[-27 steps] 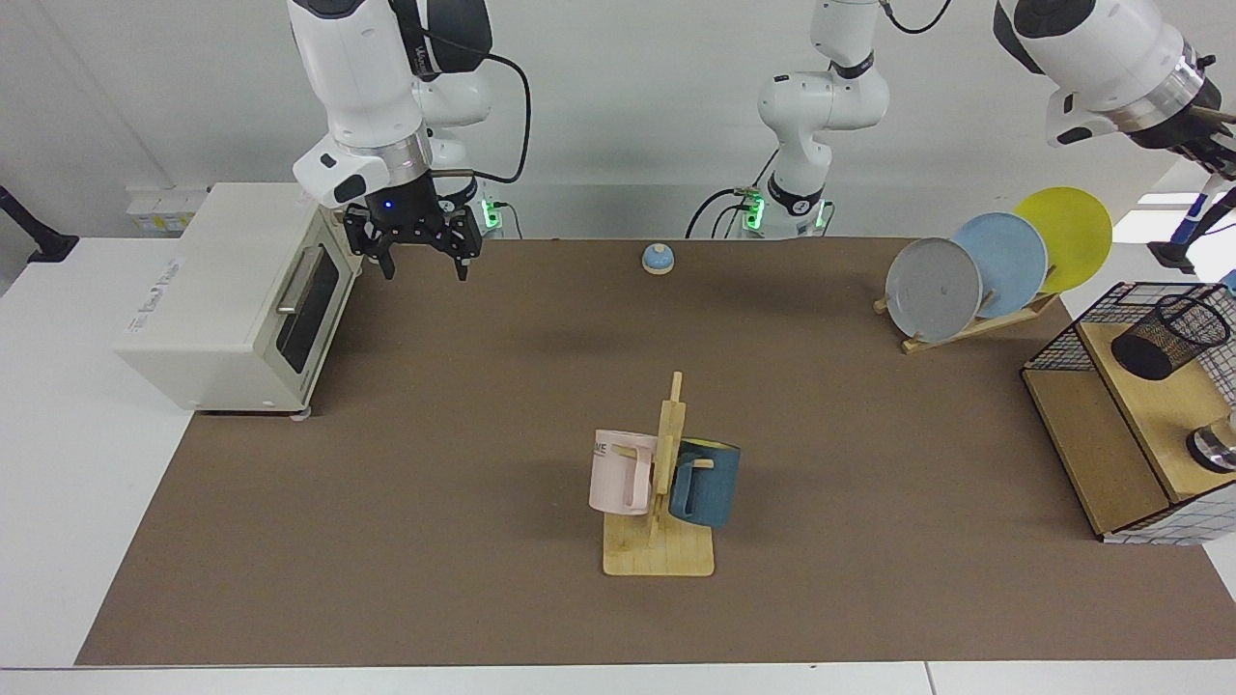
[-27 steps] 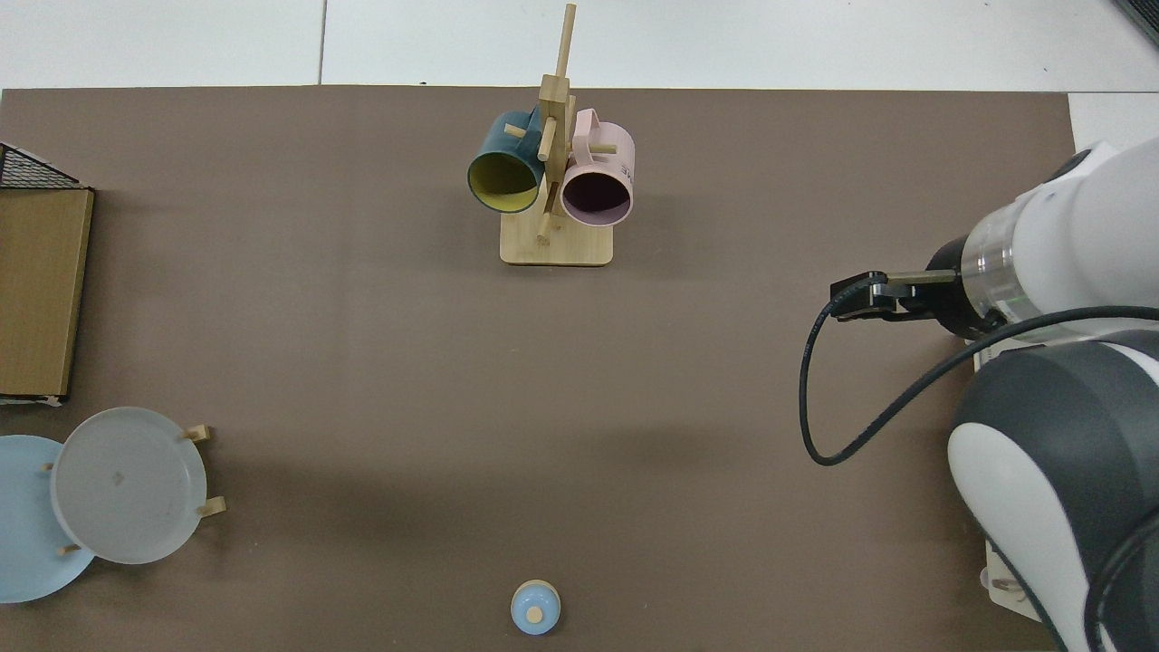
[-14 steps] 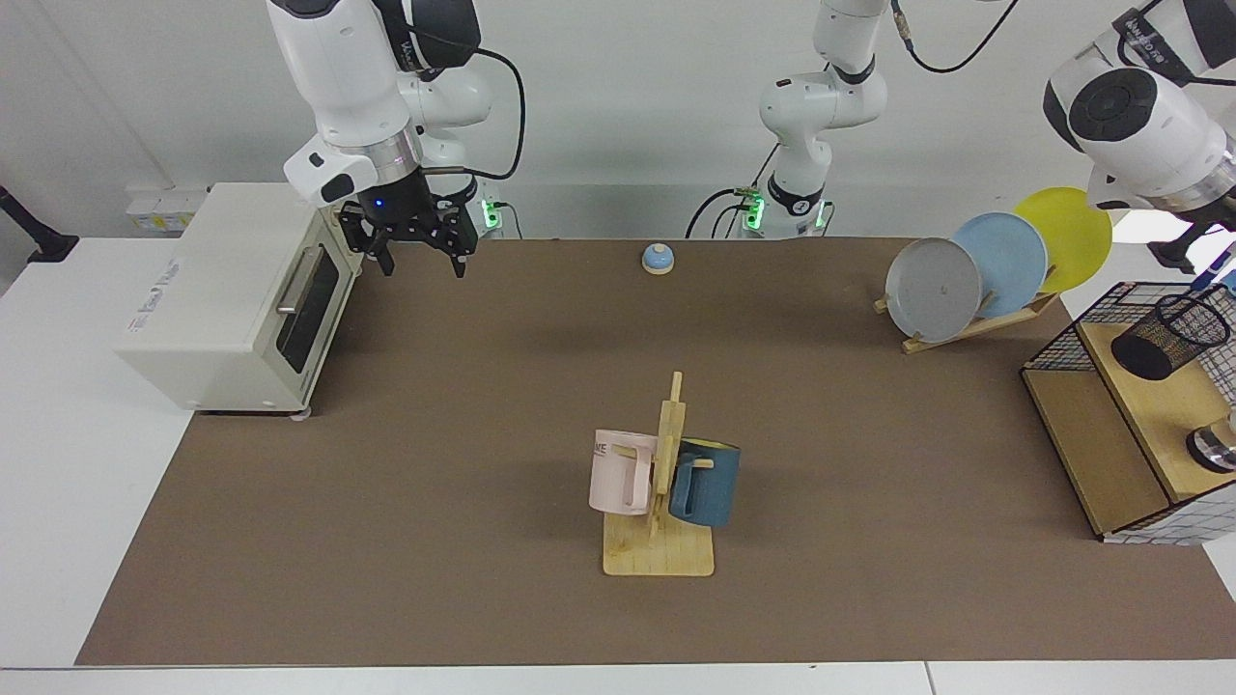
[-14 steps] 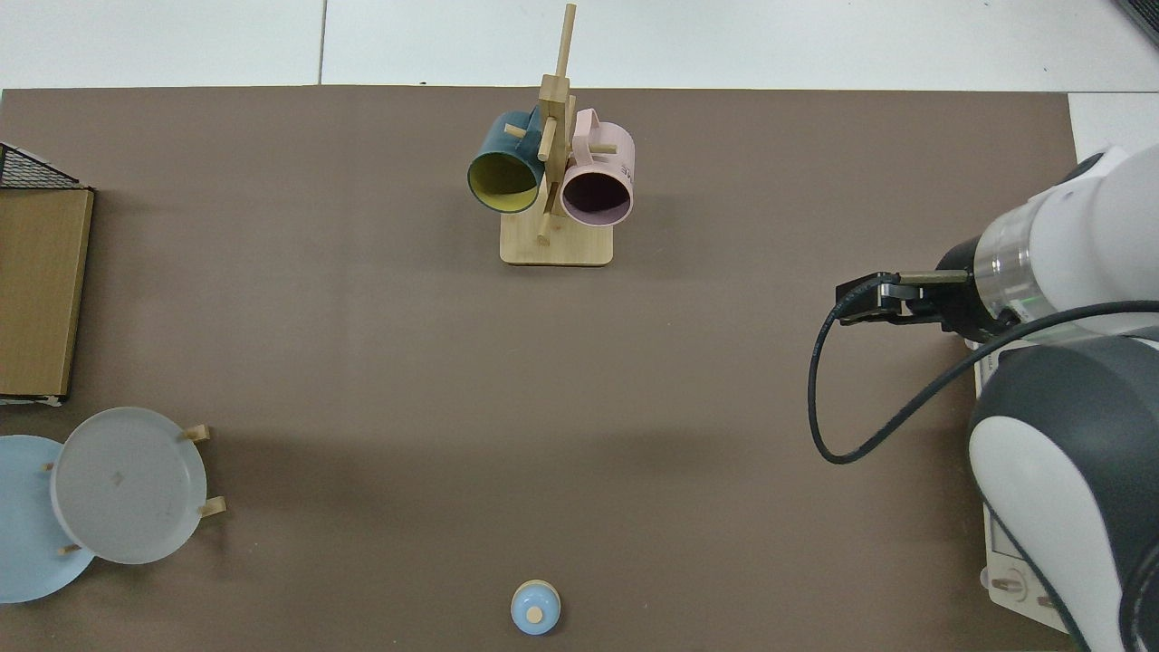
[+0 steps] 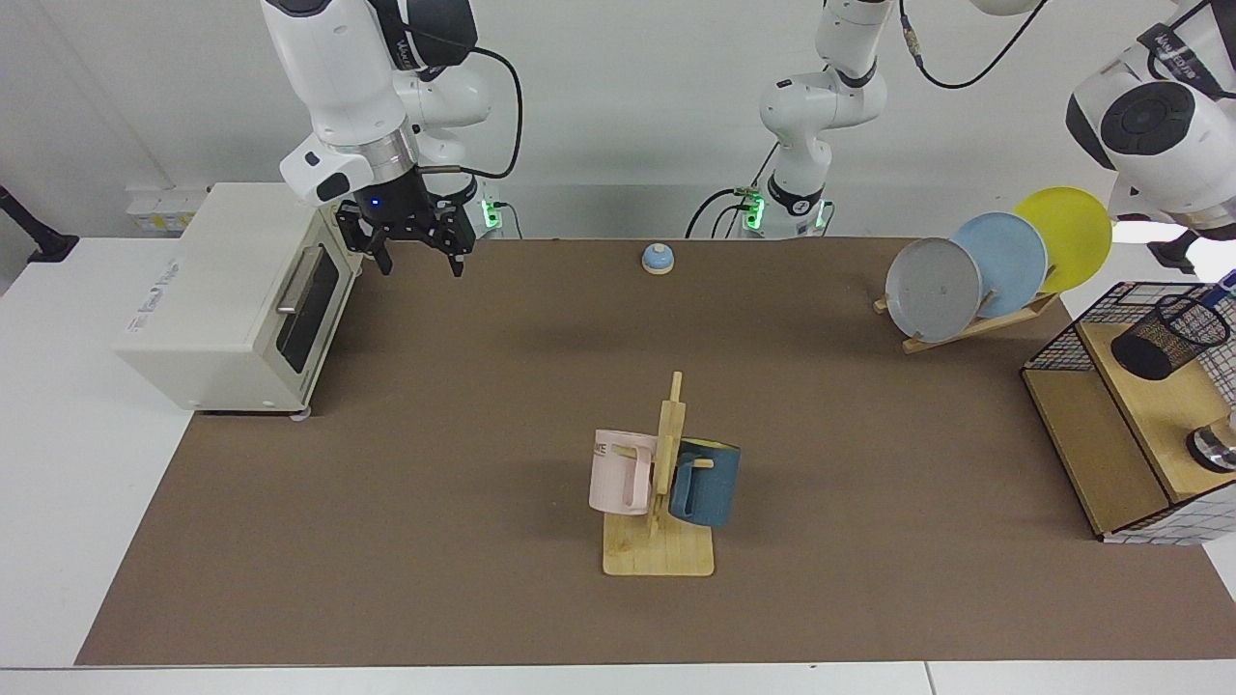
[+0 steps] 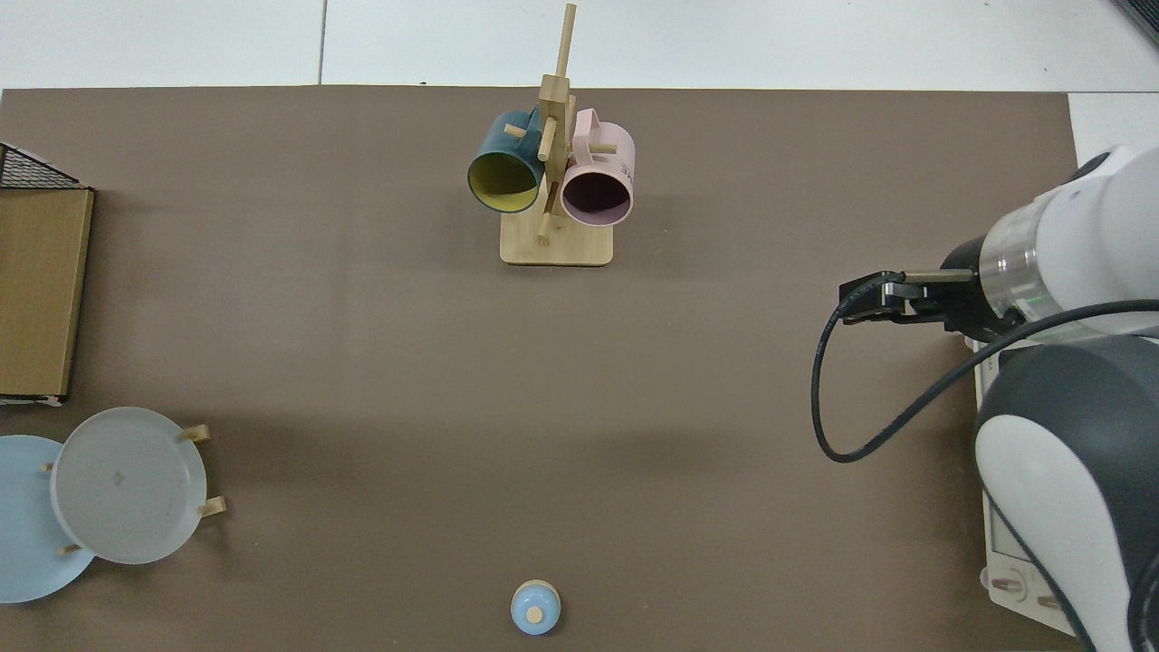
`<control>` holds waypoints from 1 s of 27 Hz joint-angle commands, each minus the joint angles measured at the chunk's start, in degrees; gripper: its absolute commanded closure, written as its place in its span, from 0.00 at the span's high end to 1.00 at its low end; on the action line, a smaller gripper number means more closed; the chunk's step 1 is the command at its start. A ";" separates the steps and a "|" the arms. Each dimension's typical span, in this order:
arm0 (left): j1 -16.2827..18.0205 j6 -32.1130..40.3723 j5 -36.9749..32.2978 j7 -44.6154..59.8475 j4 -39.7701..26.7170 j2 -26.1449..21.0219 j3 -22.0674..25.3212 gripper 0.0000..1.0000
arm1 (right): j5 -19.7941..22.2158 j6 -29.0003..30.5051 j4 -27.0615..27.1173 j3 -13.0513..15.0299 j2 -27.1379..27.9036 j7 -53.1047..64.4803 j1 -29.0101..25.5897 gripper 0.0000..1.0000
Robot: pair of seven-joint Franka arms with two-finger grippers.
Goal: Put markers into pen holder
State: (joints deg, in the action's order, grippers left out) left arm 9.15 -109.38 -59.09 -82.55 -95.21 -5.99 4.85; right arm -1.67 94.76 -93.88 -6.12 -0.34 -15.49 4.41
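The pen holder [image 5: 1168, 336], a black mesh cup, stands on a wooden shelf inside a wire basket frame [image 5: 1062, 340] at the far right of the facing view. A short blue bit of the marker [image 5: 1227, 282] shows at the picture's right edge, just above the holder's rim; the remainder of it is cut off. The left arm [image 5: 1154, 121] hangs above that spot, and its gripper is out of the picture. My right gripper [image 5: 412, 255] hovers open and holding nothing beside the toaster oven, far from the holder. The top view shows neither holder nor marker.
A white toaster oven [image 5: 232, 299] sits at the facing view's left. A wooden mug rack [image 5: 661, 483] with a pink and a blue mug stands mid-table. Three plates lean in a rack [image 5: 975, 280]. A small blue bell [image 5: 658, 258] and a shiny metal round object [image 5: 1215, 449] are also there.
The left arm swung right and its gripper left the picture; the blue marker went from high above down to the holder's rim. The right gripper stayed nearly still beside the toaster.
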 commanded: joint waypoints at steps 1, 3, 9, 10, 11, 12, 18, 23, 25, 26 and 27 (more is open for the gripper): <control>1.05 -0.40 1.17 -1.65 2.22 -2.62 -0.45 0.00 | -1.15 0.16 -0.25 -0.56 -0.63 -0.68 -1.34 1.00; 1.22 -0.31 1.08 -1.56 2.22 -3.24 -0.45 0.00 | -1.15 0.16 -0.25 -0.55 -0.63 -0.68 -1.34 1.00; 2.63 -0.57 1.17 -1.47 1.87 -3.42 -0.63 0.00 | -1.15 0.16 -0.25 -0.56 -0.63 -0.68 -1.25 1.00; 2.63 -0.57 1.17 -1.47 1.87 -3.50 -0.63 0.00 | -1.15 0.16 -0.25 -0.56 -0.63 -0.68 -1.25 1.00; 2.63 -0.57 1.26 -1.39 1.78 -3.50 -0.54 0.00 | -1.15 0.16 -0.25 -0.56 -0.63 -0.68 -1.25 1.00; 2.63 -0.57 1.26 -1.30 1.70 -3.59 -0.54 0.00 | -1.15 0.16 -0.25 -0.56 -0.63 -0.68 -1.25 1.00; 2.63 -0.57 1.26 -1.12 1.17 -3.59 -0.54 0.00 | -1.15 0.16 -0.25 -0.56 -0.63 -0.68 -1.25 1.00; 2.63 -0.57 1.34 -1.12 0.55 -3.50 -0.63 0.00 | -1.15 0.16 -0.25 -0.56 -0.63 -0.68 -1.25 1.00; 2.63 -0.57 1.69 -1.12 0.12 -3.42 -0.63 0.00 | -1.15 0.16 -0.25 -0.56 -0.63 -0.68 -1.34 1.00; 2.63 -0.57 1.96 -1.12 -0.06 -3.42 -0.63 0.00 | -1.15 0.16 -0.25 -0.56 -0.63 -0.68 -1.34 1.00; 2.54 -0.48 2.22 -1.12 -0.06 -3.42 -0.63 0.00 | -1.15 0.16 -0.25 -0.56 -0.63 -0.68 -1.34 1.00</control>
State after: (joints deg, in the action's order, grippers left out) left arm 10.97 -109.40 -58.35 -82.64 -95.03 -9.32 4.68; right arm -1.68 94.76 -93.88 -6.10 -0.34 -15.49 4.08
